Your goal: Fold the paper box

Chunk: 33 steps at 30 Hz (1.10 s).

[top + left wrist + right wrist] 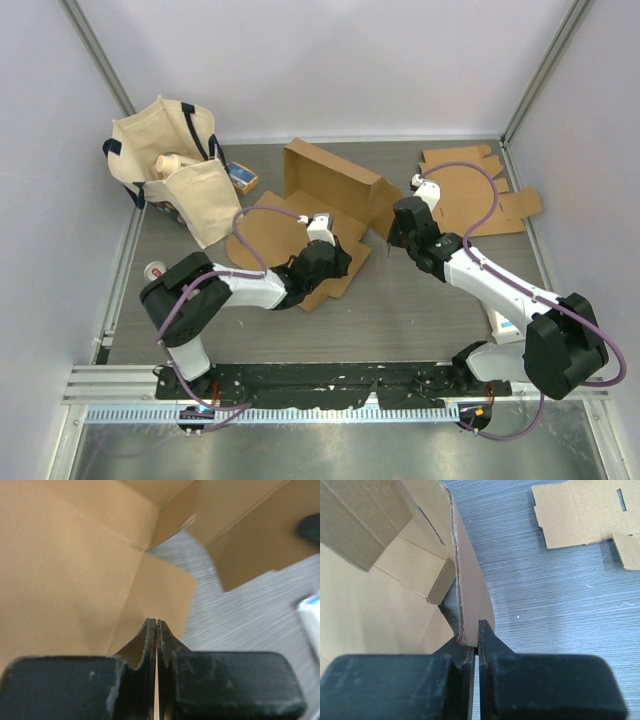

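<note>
We start closest in, at the left hand (157, 624). Its wrist camera shows the two fingers pressed together with nothing visible between them. The tips are low over the inner floor of the box (322, 180), and we cannot tell whether they touch it. The right hand (479, 632), at the box's right side, looks clamped on the lower edge of an upright side flap (470, 590), since the cardboard runs straight down into the closed fingers.

The box sits half-formed in the middle of the counter (430, 300), with its back wall raised and its front panel lying flat.

We judge the step in hand to be folding that right flap into place. To do it well, we would hold the pinch close to the crease and swing the flap inward along its scored line rather than tugging it upward. The closed left hand can press on the floor panel as a weight so the box neither slides nor lifts. Too hard a pull could tear the flap's rough edge.

Only the right wrist view shows the grip and that rough edge; from above, the arm hides them. That view and the top view both show a flat cardboard sheet (480, 190) beyond the box to its right. The top view alone shows the whole box and, to the box's left, a cloth bag (165, 175).
</note>
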{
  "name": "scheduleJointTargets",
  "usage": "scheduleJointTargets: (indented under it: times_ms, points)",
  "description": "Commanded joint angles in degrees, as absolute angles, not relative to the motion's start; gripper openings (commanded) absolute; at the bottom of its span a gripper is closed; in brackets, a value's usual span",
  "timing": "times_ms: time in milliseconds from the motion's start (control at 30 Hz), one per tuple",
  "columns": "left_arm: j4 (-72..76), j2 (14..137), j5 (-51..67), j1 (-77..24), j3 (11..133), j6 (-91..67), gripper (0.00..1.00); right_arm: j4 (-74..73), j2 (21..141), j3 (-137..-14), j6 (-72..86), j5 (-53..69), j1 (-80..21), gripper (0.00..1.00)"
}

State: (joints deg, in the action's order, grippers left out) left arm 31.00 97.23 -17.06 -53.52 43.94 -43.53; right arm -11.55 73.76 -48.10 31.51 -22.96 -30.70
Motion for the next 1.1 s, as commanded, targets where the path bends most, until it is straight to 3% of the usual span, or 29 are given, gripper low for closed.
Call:
scheduleJointTargets:
  times_ms: [0, 400, 600, 767, 900, 1067]
  points:
    - [27.6, 101.9, -20.1, -53.7, 47.3, -50.0, 0.02, -7.8, 73.2, -49.9, 32.3, -22.9, -30.9, 0.02]
    - [27.2, 109.2, -16.3, -53.6, 48.8, -57.8, 0.0, -14.2, 75.1, -54.1, 44.9, -12.8, -30.9, 0.02]
    - [30.2, 111.5, -12.4, -53.6, 49.6, -59.1, 0.0, -8.5, 77.1, -51.3, 50.4, -14.0, -32.1, 0.09]
    - [32.2, 111.4, -12.2, -53.4, 48.3, -59.4, 0.0, 1.6, 80.1, -49.3, 44.0, -9.2, -32.6, 0.21]
    - [33.8, 111.4, -11.8, -52.9, 46.7, -60.1, 0.0, 4.3, 82.5, -50.1, 36.7, -4.6, -32.4, 0.46]
    - [35.8, 112.4, -10.5, -51.9, 45.5, -61.4, 0.0, 2.9, 82.3, -50.6, 30.5, -0.3, -31.2, 0.53]
